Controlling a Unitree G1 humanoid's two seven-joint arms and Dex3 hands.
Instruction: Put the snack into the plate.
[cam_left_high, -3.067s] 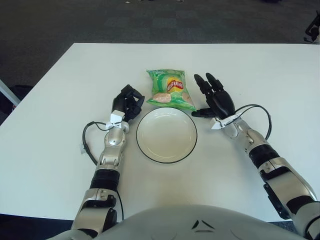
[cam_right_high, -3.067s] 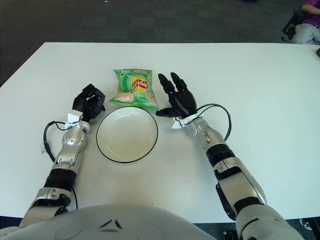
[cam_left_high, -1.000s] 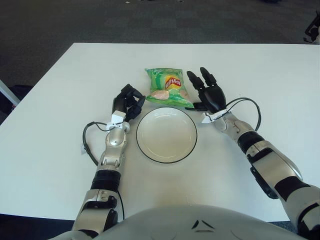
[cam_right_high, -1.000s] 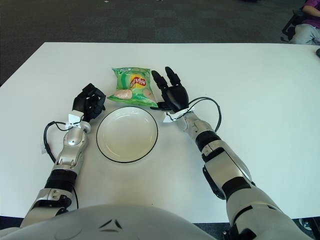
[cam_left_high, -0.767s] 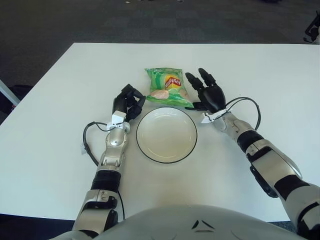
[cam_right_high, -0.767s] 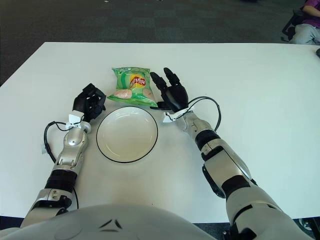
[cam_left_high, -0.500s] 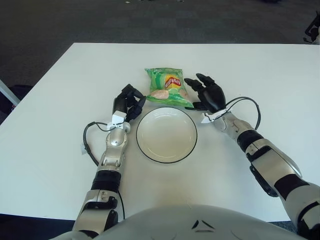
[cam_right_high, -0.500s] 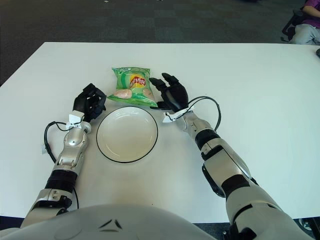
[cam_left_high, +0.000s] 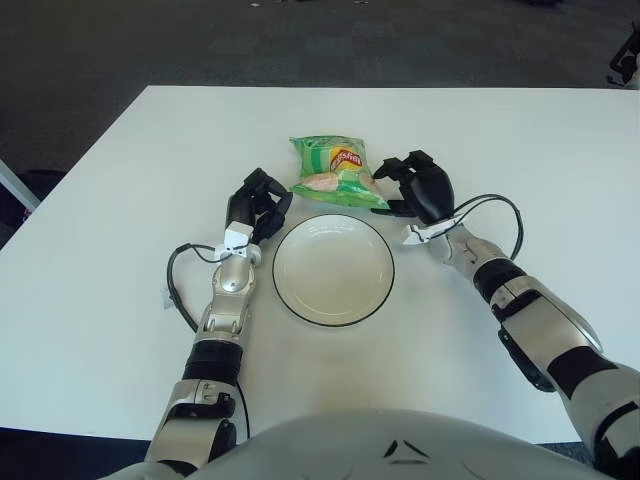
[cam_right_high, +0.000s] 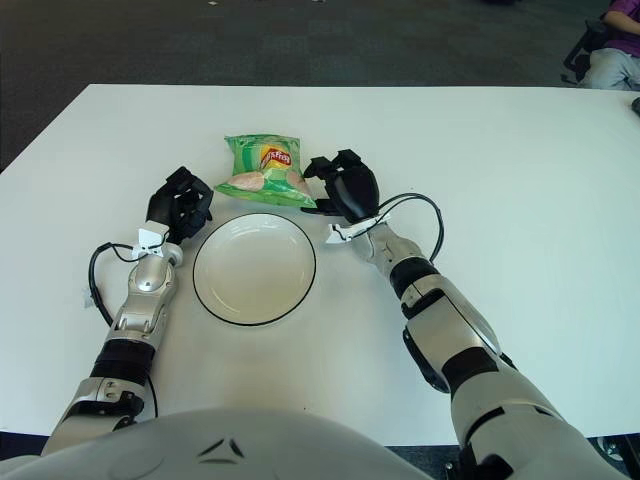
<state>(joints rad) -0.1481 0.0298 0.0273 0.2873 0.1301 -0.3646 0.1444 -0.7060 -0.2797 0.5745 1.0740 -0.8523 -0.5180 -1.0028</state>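
Right hand (cam_left_high: 418, 188) — fingers curled onto the right edge of the snack (cam_left_high: 334, 171), a green chip bag, which looks pinched and tipped up on that side; grasp appears made or nearly made. Left hand (cam_left_high: 254, 205) — shows just left of the plate (cam_left_high: 285, 300), fingers curled, holding nothing, idle.

Snack: lies on the desk (cam_left_high: 110, 190) just beyond the plate's far rim, not inside it. Plate: white, dark-rimmed, nothing in it, between the 2 hands.

Progress, as judged: early stage — the bag is gripped at best; lifting it, carrying it back over the plate and letting go all remain.

Surface: plain white desk, bearing only the plate, the snack and the arms with their cables. Room: dark carpet tiles beyond the far edge; at the upper right corner of the right eye view, part of a seated person (cam_right_high: 618, 45) in purple.
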